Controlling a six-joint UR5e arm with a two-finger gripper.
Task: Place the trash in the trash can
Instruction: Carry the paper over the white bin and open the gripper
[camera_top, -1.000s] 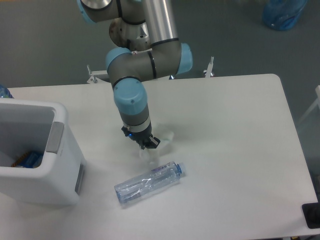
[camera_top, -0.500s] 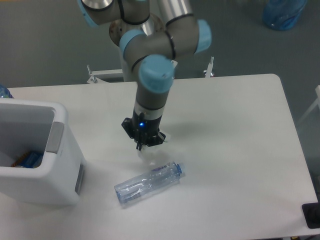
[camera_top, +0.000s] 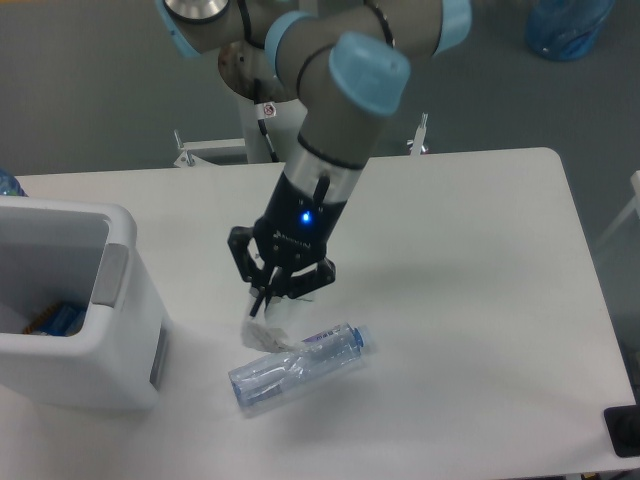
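My gripper (camera_top: 268, 300) hangs above the table, left of centre, shut on the crumpled clear-whitish wrapper (camera_top: 268, 326), which dangles below its fingertips. Just under and to the right lies the crushed clear water bottle (camera_top: 300, 365) with a bluish label, on its side on the white table, its cap end toward the right. The wrapper's lower edge overlaps the bottle's top in this view. The white trash can (camera_top: 70, 310) stands at the left edge, open at the top, with something blue and orange inside.
The white table (camera_top: 480, 300) ends at the right near a dark object (camera_top: 625, 430) in the corner. A big blue jug (camera_top: 568, 25) stands on the floor at the back right. The arm's base (camera_top: 250, 70) rises behind the table.
The arm has swung and tilted, and the gripper has moved up. The wrapper has come off the table in the fingers. The bottle has stayed put.
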